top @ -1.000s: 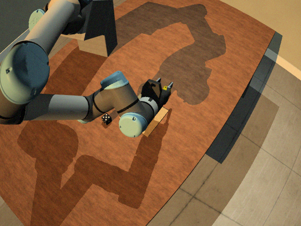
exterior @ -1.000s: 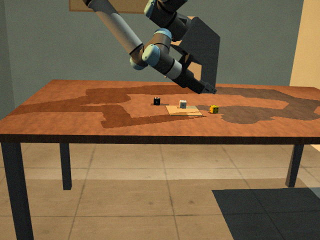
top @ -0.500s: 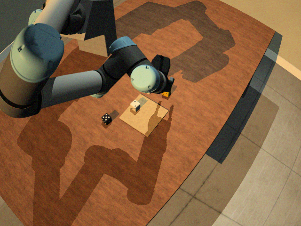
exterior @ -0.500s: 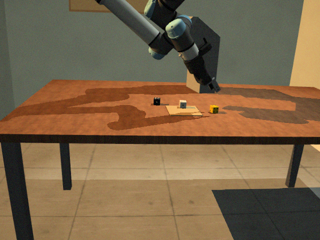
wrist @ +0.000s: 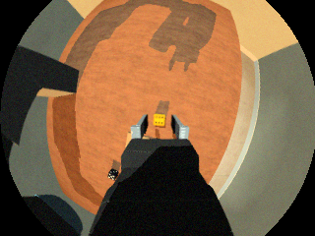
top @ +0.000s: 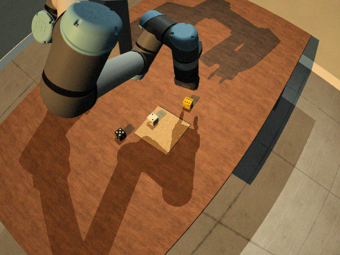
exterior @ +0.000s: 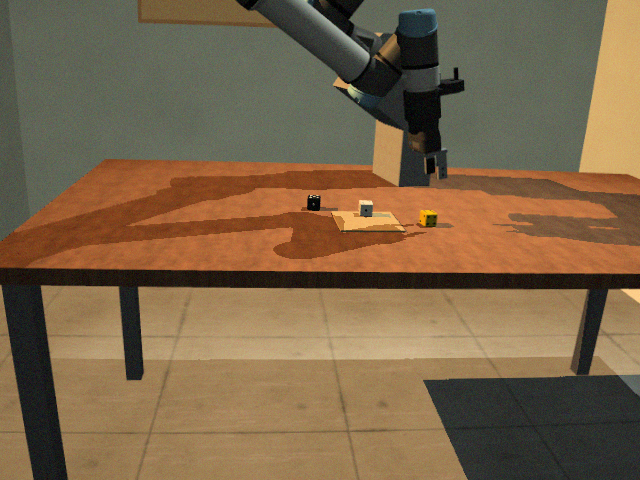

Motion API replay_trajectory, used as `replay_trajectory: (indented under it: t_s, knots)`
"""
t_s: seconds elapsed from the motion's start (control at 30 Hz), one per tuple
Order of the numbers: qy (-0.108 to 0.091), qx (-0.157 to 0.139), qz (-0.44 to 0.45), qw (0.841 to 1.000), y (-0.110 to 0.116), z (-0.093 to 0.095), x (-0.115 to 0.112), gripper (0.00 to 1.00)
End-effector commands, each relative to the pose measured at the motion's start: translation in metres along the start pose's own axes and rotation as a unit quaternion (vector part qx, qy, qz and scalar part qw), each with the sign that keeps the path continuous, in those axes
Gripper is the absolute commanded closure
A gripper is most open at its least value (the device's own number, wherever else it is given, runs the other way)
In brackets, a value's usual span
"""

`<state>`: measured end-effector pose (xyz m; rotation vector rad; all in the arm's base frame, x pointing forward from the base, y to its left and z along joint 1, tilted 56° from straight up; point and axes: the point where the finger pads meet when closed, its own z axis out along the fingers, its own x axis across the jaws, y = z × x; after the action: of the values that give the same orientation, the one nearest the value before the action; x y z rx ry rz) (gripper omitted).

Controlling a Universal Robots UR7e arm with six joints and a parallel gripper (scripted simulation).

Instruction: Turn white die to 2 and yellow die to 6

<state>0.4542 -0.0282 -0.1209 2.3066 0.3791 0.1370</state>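
Yellow die not yet on the mat

Claw [exterior: 435, 166], apart and empty, hangs above the yellow die [top: 187, 102] on the desk [top: 247, 109]; white die [top: 152, 118] sits on the mat [top: 164, 134].

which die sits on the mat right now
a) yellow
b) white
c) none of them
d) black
b, the white die rests near the mat's far corner, while the yellow die and the black die both stand on bare table off opposite sides of the mat.

White die [top: 152, 118] on mat [top: 164, 134], between black die [top: 120, 134] and yellow die [top: 187, 102]
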Motion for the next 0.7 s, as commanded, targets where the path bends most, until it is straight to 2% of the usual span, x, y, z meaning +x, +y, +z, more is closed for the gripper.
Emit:
replay_trajectory:
  t_s: [0.0,0.1,0.23,0.37,0.4,0.67]
  knots:
    - [0.002,-0.043,0.001,0.999,-0.0034,-0.0025,0.0003,0.13]
    - [0.002,-0.068,0.002,0.998,-0.0058,-0.0034,0.0003,0.13]
    - [0.002,-0.084,0.002,0.996,-0.0074,-0.0043,0.0002,0.13]
    - [0.002,-0.086,0.002,0.996,-0.0076,-0.0045,0.0002,0.13]
    - [0.002,-0.086,0.002,0.996,-0.0076,-0.0045,0.0002,0.00]
    - [0.002,-0.086,0.002,0.996,-0.0076,-0.0045,0.0002,0.00]
